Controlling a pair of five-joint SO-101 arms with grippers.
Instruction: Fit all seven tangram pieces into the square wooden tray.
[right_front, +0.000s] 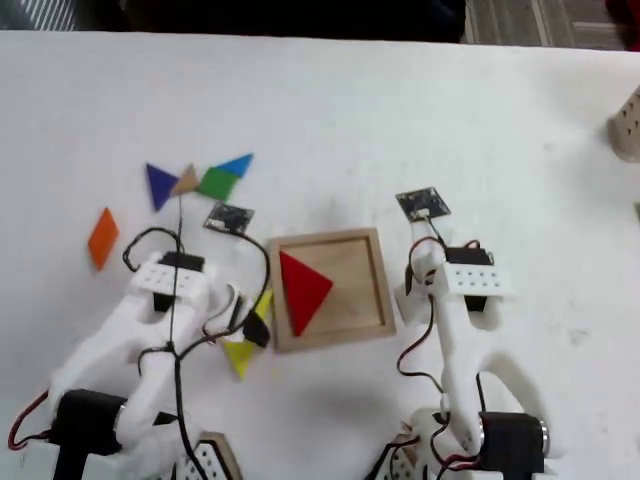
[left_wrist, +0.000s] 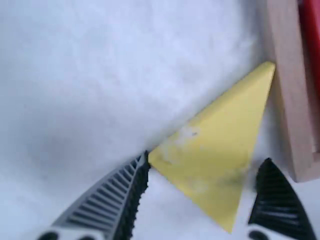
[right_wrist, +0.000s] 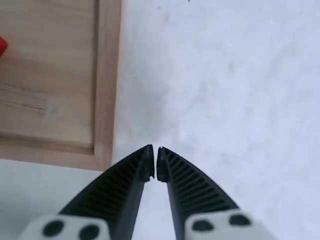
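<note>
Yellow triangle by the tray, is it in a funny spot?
A bit. The yellow triangle sits outside the wooden tray, one corner against its outer wall, between the left gripper's open jaws. Inside the tray lies the red triangle.

No lettering, number, label or sign can be read anywhere on the white table (right_front: 400, 110) or on the square wooden tray (right_front: 325, 240). Two small dark square panels, one (right_front: 229, 218) just beyond the tray's far left corner and the other (right_front: 422, 204) just beyond its far right corner, carry pale specks too small to make out as characters.
</note>
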